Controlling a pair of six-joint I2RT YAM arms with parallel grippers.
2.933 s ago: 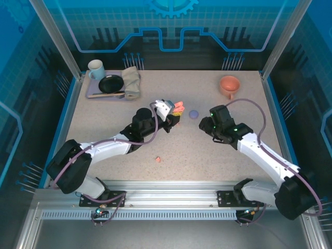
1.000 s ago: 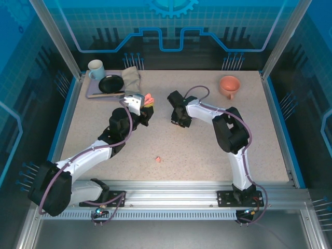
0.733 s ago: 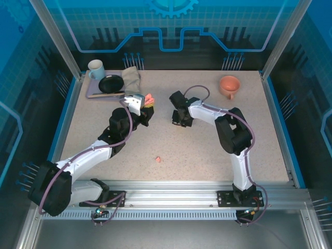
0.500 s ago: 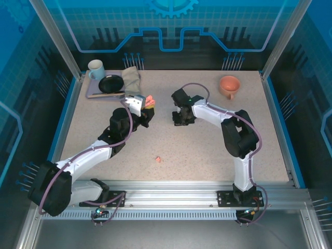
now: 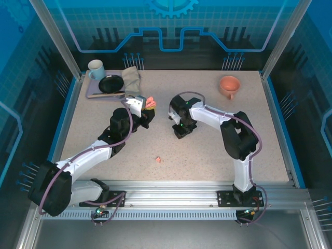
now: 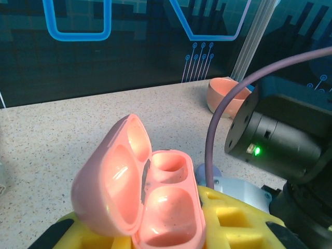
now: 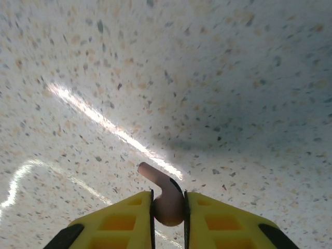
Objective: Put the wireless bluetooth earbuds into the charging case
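My left gripper (image 5: 148,110) is shut on an open salmon-pink charging case (image 5: 150,101), held lid-up above the table. In the left wrist view the case (image 6: 155,207) sits between the yellow fingers (image 6: 233,218) and both wells look empty. My right gripper (image 5: 180,128) points down at the table just right of the case. It is shut on a salmon-pink earbud (image 7: 167,199), whose stem sticks out toward the tabletop. A second pink earbud (image 5: 157,159) lies on the table nearer the front. A lilac rounded piece (image 6: 206,170) shows behind the right arm's cable.
A tray (image 5: 96,95) at the back left carries a light blue mug (image 5: 95,68), a black pan (image 5: 110,83) and a folded cloth (image 5: 132,80). An orange-pink cup (image 5: 229,84) stands at the back right. The right arm's black body (image 6: 280,140) is close beside the case.
The right gripper has moved left and lower and now points down at the table near the case. The left arm and its case have stayed put over the last second.
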